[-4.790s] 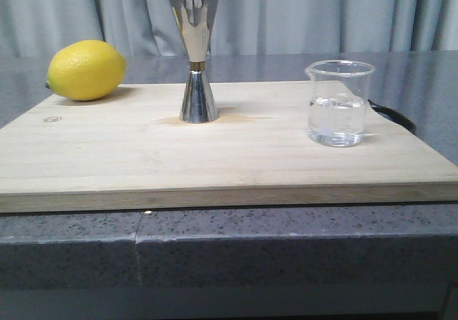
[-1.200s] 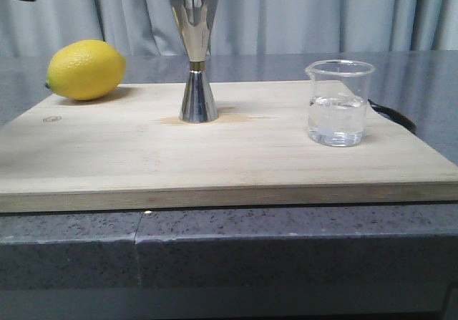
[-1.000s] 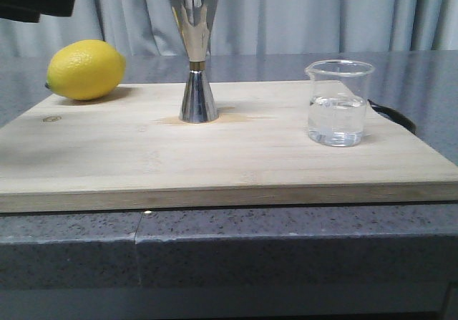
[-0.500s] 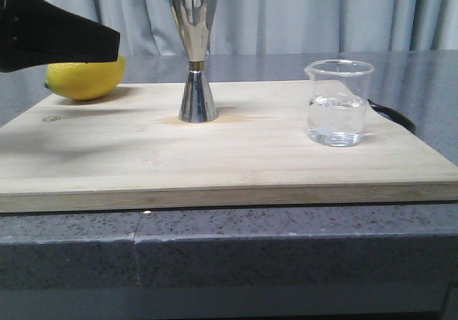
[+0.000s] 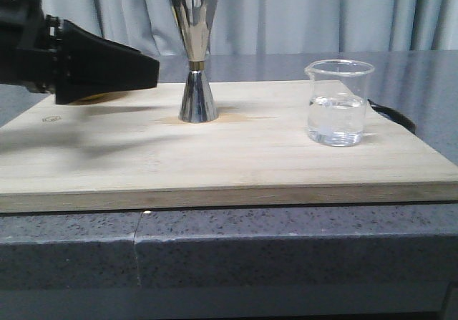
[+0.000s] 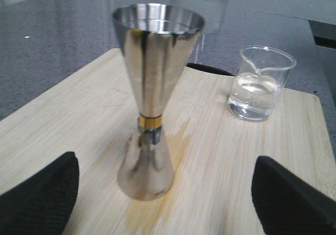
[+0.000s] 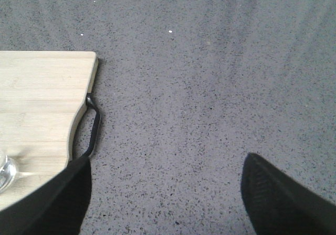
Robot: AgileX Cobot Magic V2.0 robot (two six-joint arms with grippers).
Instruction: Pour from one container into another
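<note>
Jigger (image 5: 195, 57) unobstructed between spread empty left fingers (image 6: 39, 195), beaker (image 5: 338, 103) beyond, right fingers (image 7: 60, 193) spread, empty.

beaker (image 5: 338, 103): I read no print on the glass; any scale marks are too faint to see.
jigger (image 5: 196, 59): no engraving or number legible.
board (image 5: 215, 155): a small round mark at its left, unreadable.

Left hand (image 5: 154, 71) reaching in horizontally, fingers spread wide, right hand (image 7: 165, 193) likewise open
</note>
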